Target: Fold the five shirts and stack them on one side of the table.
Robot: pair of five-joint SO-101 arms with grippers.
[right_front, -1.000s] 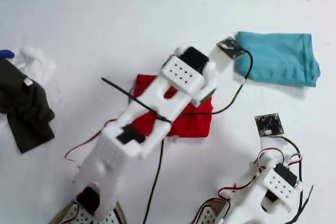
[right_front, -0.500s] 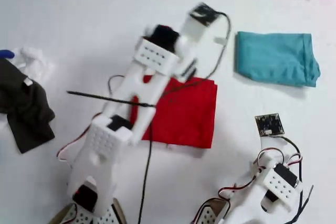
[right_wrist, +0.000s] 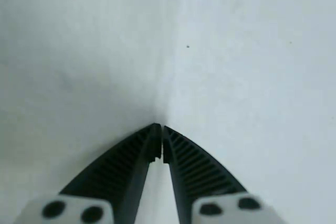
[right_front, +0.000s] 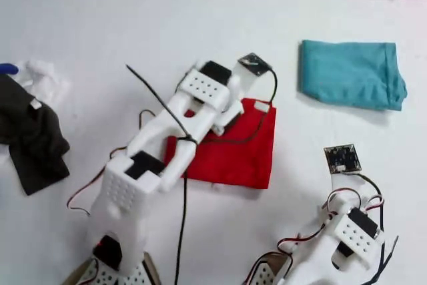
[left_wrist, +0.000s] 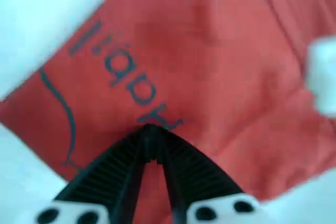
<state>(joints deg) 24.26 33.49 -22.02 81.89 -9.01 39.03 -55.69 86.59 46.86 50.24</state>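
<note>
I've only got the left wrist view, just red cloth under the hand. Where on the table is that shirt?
Observer: The red shirt lies folded near the middle of the table.
Operator: Any other folded shirt?
Observer: A teal shirt lies folded to its right and farther back, apart from it.
Operator: And the right hand?
Observer: The right hand is shut over bare table, holding nothing.
</note>
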